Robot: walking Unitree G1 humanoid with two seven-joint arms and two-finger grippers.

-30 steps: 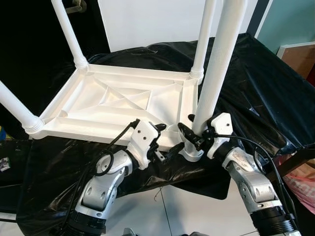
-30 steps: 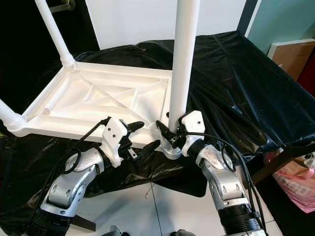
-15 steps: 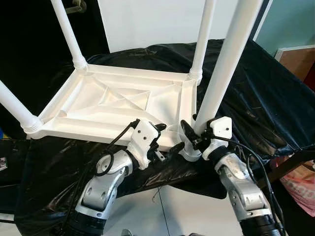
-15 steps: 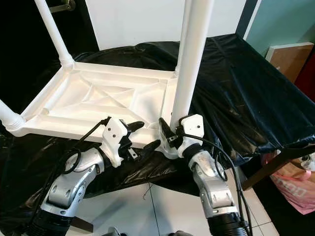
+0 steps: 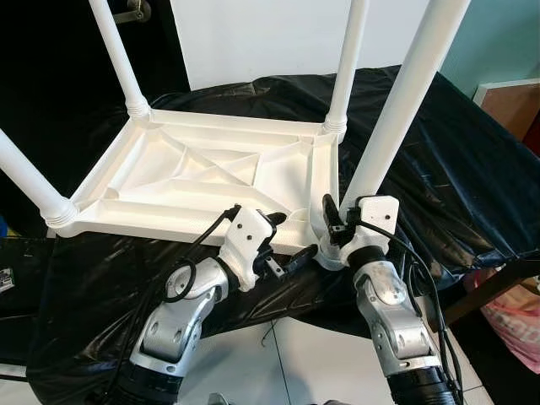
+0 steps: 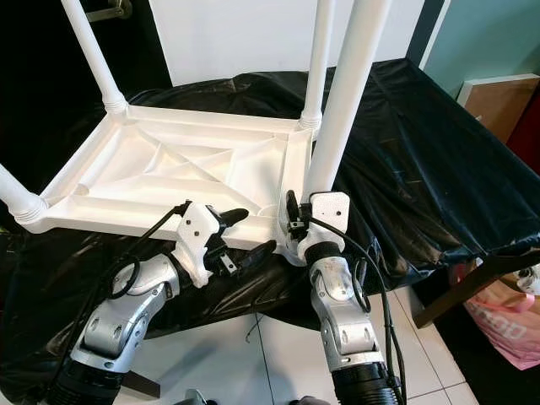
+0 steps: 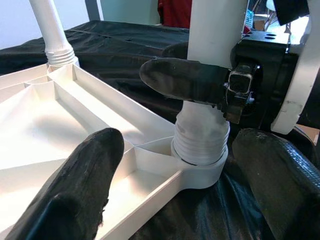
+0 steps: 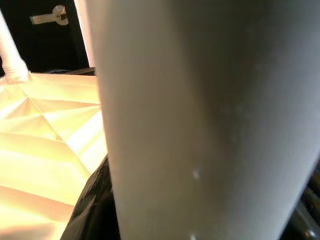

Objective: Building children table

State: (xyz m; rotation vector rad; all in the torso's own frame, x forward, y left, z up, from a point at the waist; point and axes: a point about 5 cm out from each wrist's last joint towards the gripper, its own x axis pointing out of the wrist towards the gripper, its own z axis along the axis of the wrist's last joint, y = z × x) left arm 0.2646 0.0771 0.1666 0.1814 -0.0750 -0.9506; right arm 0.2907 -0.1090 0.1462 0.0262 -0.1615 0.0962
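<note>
The right gripper (image 5: 333, 226) is clamped on the near table leg (image 5: 396, 105), standing nearly upright in its corner socket (image 7: 200, 161); the left gripper (image 5: 287, 240), fingers apart, waits just beside.

Two spread black fingers (image 7: 75, 195) of the left end effector (image 7: 175, 187) flank the corner socket (image 7: 200, 167) of an upturned white table top (image 7: 75, 120), where a white leg (image 7: 212, 45) stands, clasped by the right end effector (image 7: 220, 82), over a black-draped surface (image 7: 125, 45).
</note>
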